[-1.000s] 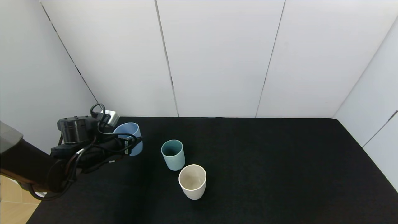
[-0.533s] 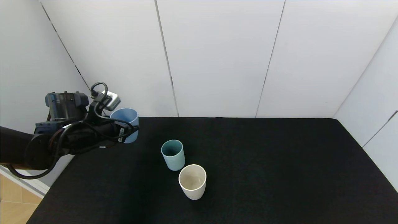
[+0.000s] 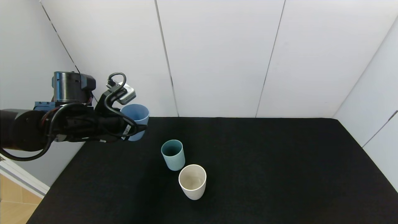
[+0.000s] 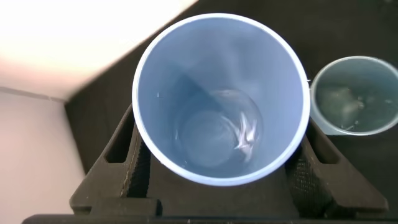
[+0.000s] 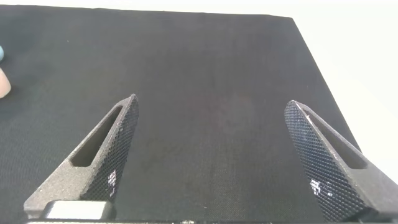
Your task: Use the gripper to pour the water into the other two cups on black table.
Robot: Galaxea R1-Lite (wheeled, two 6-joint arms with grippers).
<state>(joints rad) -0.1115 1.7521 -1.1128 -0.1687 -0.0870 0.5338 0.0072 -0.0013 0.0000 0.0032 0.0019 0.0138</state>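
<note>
Above the far left corner of the wide matte black table [image 3: 264,161], the left gripper [image 3: 136,127] holds a light blue handleless tumbler [image 3: 136,119] upright in the air, its black fingers [image 4: 130,168] clamped on opposite sides of the cup. Compared with a second ago, this arm has risen and moved toward the middle of the table, carrying the blue cup up off the cloth and closer to the other cups. From the left wrist view, clear water glints in the bottom of the blue tumbler. A matte teal-green tapered tumbler [image 3: 173,154] stands upright near the table's centre, and a cream-white tapered tumbler [image 3: 192,181] stands just beside it, nearer the robot; neither has moved. The right gripper [image 5: 217,155] hangs over bare black cloth well apart from the cups, its two textured black fingers [image 5: 106,158] spread wide and holding nothing. No legible writing or brand mark shows on any cup or on either gripper.
</note>
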